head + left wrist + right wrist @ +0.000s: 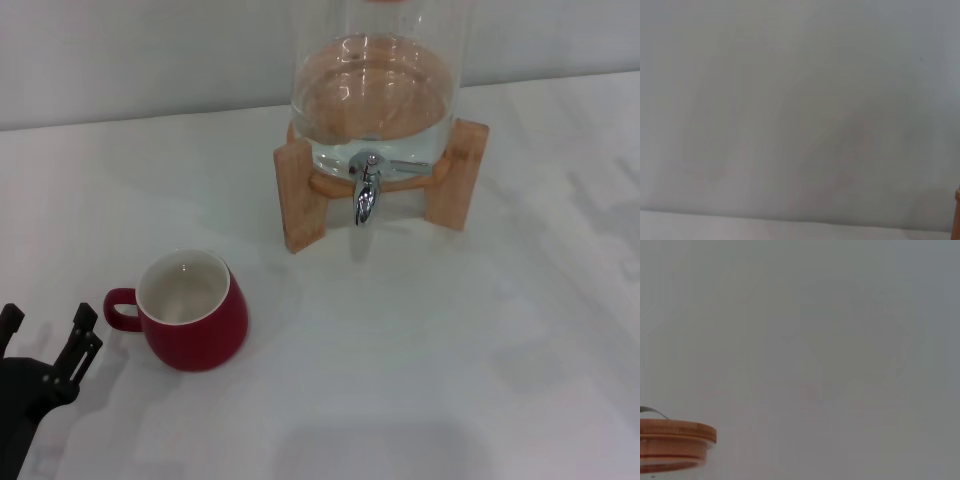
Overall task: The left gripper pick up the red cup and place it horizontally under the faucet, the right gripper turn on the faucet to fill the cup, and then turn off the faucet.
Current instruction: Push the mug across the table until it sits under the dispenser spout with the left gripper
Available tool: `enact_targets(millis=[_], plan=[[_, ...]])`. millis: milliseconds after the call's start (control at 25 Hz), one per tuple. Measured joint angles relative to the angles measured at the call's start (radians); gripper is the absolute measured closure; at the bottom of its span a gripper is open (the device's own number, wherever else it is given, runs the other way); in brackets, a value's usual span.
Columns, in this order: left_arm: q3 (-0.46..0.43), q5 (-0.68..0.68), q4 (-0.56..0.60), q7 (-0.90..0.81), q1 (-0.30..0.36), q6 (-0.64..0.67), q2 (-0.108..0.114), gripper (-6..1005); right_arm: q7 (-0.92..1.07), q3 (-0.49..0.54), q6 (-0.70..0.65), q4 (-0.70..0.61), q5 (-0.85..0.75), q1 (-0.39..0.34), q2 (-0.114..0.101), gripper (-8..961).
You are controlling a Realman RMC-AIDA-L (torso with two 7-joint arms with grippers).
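The left gripper [45,335] is sitting low at the near left edge of the head view, its fingers [84,322] spread apart and holding nothing. The cup [192,310] is standing upright on the surface [420,350] just beside it, handle pointing toward the gripper and mouth facing up, well apart from the faucet [365,190]. The step in hand looks like the approach to the cup. To do it well, the gripper is probably best closing on the handle or the near wall, gripping firmly because glazed ceramic is likely slippery, then carrying the cup level to a spot straight below the spout. The right gripper is not showing in any view. The surface is white and plain; the dispenser [380,90] in its wooden stand [298,195] is holding water against a pale wall.
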Motion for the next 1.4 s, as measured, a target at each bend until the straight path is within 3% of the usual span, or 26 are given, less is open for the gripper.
enact_targets(millis=[1400], plan=[[0.030,-0.020,0.005,-0.005,-0.007,-0.052,0.003,132,0.002,0.000,-0.015,-0.003,-0.002,0.000,0.000,183]])
